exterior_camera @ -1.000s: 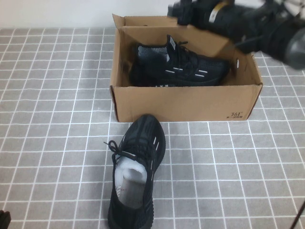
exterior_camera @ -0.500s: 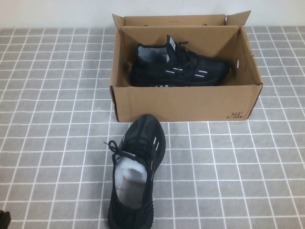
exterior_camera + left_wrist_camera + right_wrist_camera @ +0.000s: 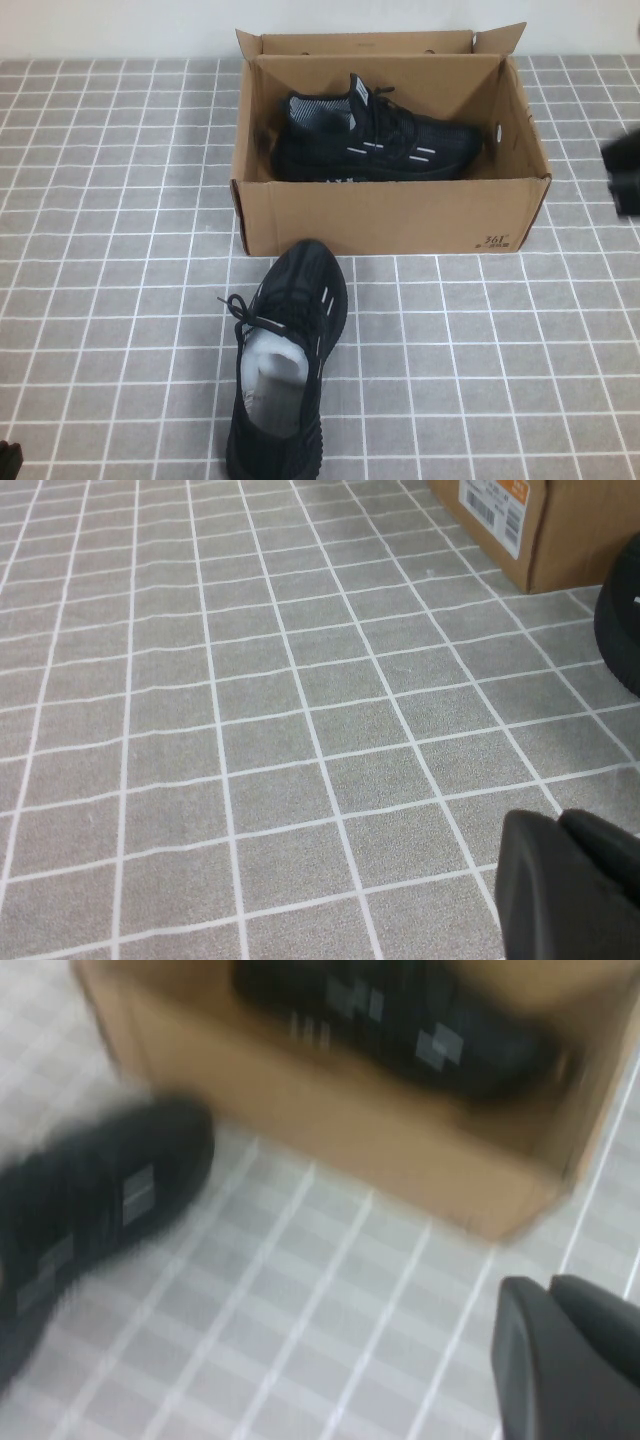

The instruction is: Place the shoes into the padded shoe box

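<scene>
The brown cardboard shoe box (image 3: 390, 215) stands open at the back middle of the table. One black sneaker (image 3: 375, 140) lies inside it, on its sole. The other black sneaker (image 3: 285, 360) stands on the table in front of the box, toe towards it, pale lining showing. My right gripper (image 3: 625, 180) shows at the right edge, level with the box, shut and empty (image 3: 550, 1285). The right wrist view shows the box (image 3: 330, 1110) and both shoes, blurred. My left gripper (image 3: 8, 458) is at the near left corner, shut and empty (image 3: 560, 820), low over the cloth.
A grey cloth with a white grid (image 3: 120, 250) covers the table. The box's back flaps (image 3: 350, 42) stand up against a pale wall. The left wrist view shows a box corner with an orange label (image 3: 500, 505) and the edge of the shoe (image 3: 622, 630).
My right arm was over the back right of the box, left the view, and now shows at the right edge beside the box. The shoes, the box and my left gripper have not moved.
</scene>
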Available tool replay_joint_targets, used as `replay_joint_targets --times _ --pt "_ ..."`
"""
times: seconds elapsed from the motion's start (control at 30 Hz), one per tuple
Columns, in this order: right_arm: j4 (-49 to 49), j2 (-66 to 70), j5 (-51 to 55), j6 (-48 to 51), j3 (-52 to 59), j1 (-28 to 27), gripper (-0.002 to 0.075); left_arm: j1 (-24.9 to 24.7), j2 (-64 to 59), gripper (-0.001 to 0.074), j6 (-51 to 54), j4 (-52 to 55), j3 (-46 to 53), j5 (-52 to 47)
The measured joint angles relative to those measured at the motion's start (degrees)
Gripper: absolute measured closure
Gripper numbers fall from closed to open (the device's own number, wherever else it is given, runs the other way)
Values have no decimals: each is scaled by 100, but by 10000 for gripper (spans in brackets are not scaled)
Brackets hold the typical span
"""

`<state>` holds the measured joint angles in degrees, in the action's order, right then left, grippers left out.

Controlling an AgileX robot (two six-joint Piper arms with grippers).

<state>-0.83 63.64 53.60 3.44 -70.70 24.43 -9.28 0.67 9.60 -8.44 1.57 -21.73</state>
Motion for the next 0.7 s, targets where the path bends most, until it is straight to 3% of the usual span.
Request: replay_joint_targets --times 0.43,0.6,0.7 --pt "-307 355 531 87 330 -40 733 0 0 739 0 0 0 0" --pt "-766 -263 -403 213 889 -422 733 0 0 739 0 0 0 0" --pt "-778 -1029 -1646 222 1663 -854 733 0 0 739 0 0 0 0"
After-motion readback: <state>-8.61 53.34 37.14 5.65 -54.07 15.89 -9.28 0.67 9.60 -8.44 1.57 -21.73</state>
